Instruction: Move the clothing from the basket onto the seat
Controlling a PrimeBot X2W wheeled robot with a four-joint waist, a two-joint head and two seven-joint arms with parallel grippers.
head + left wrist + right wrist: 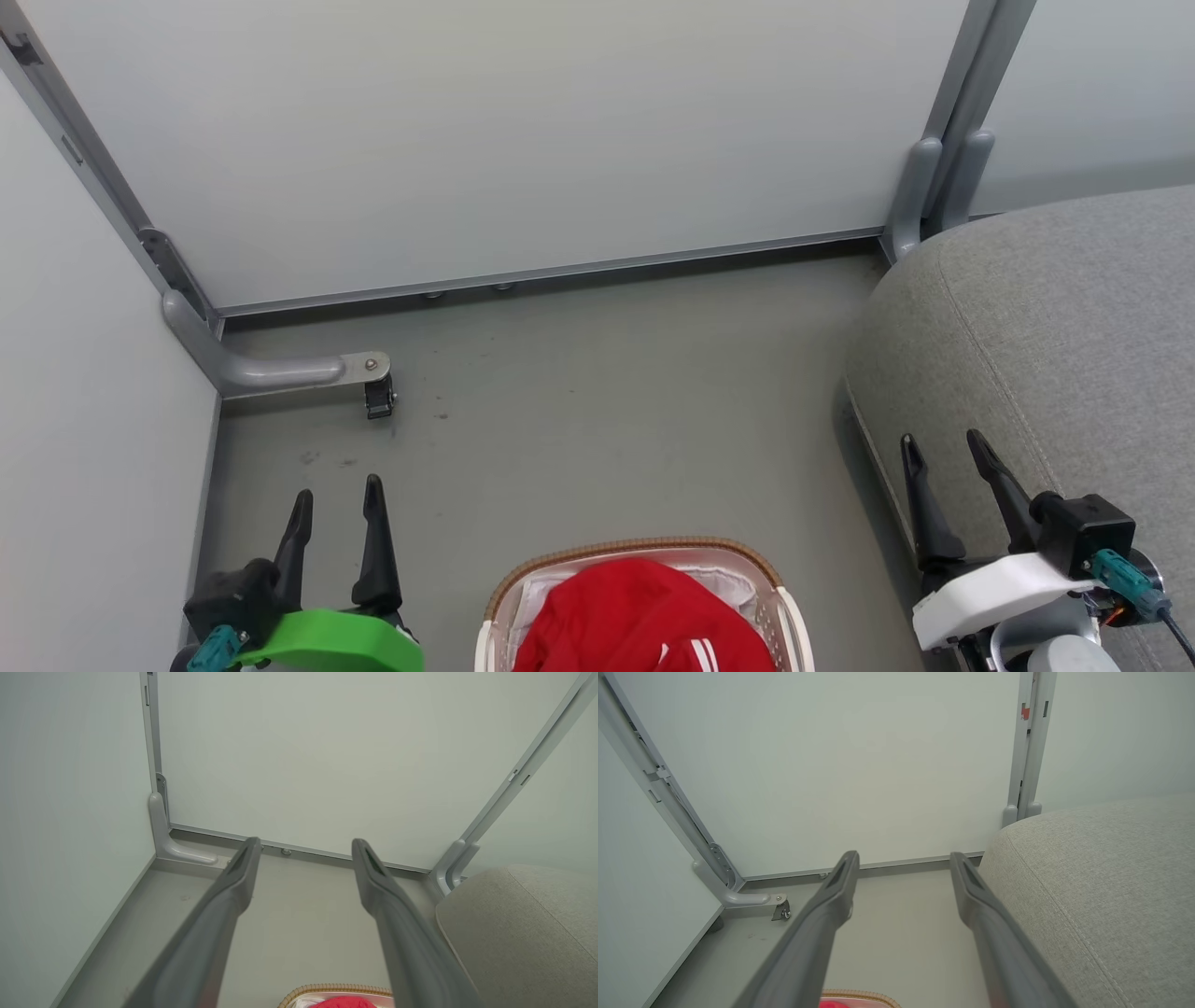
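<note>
Red clothing (644,616) with white stripes lies heaped in the cream basket (644,549) with a brown rim, at the bottom centre of the head view. The grey seat (1055,327) rises at the right. My left gripper (338,495) hangs open over the floor, left of the basket, holding nothing. My right gripper (943,443) is open and empty at the seat's front edge, right of the basket. The left wrist view catches the basket's rim (336,989), a bit of red clothing (343,1002) and the seat (518,933). In the right wrist view the seat (1101,891) fills the right side.
White partition panels close off the back and left. A grey metal foot with a small castor (378,397) juts onto the grey floor (597,411) at the left. Another upright post (934,187) stands at the seat's far corner.
</note>
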